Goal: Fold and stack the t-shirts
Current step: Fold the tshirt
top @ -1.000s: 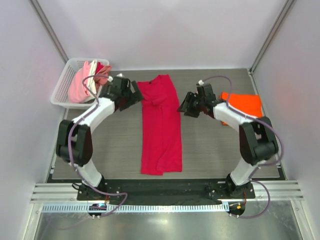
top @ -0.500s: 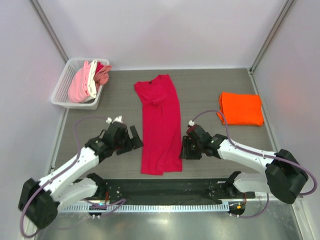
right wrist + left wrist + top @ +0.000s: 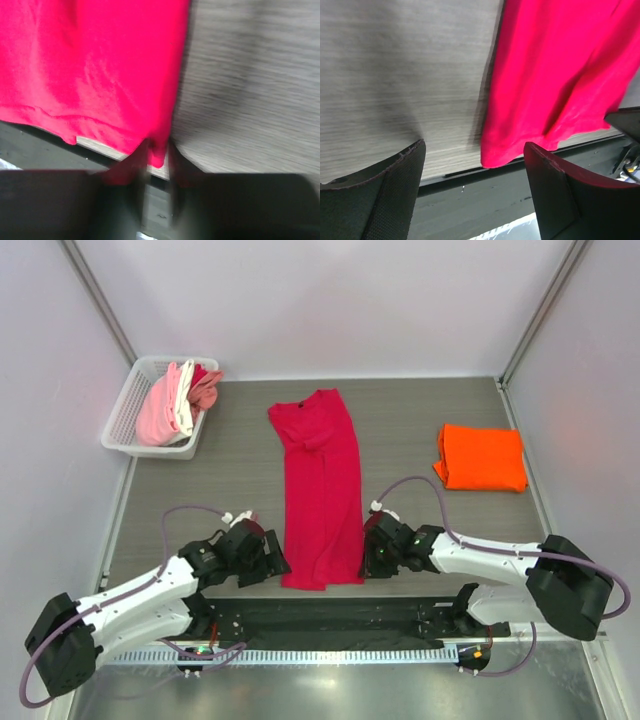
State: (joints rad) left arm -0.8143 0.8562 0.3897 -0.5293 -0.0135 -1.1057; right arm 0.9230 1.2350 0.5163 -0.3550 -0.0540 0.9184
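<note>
A crimson t-shirt (image 3: 322, 490), folded into a long strip, lies down the middle of the table with its hem at the near edge. An orange t-shirt (image 3: 482, 458) rests folded at the right. My left gripper (image 3: 272, 562) is open just left of the hem; in the left wrist view the shirt's near-left corner (image 3: 492, 152) lies ahead between the wide-apart fingers (image 3: 395, 185), untouched. My right gripper (image 3: 156, 152) has its narrow jaws on either side of the near-right hem corner (image 3: 159, 159), pinching the cloth; that view is blurred.
A white basket (image 3: 122, 418) at the far left holds pink and white shirts (image 3: 172, 405). A black rail (image 3: 330, 612) runs along the table's near edge just below the hem. Walls enclose the table on three sides.
Both arms swept from the shirt's collar end down to its hem at the near edge. The right jaws narrowed onto the hem corner; the left jaws closed slightly.
</note>
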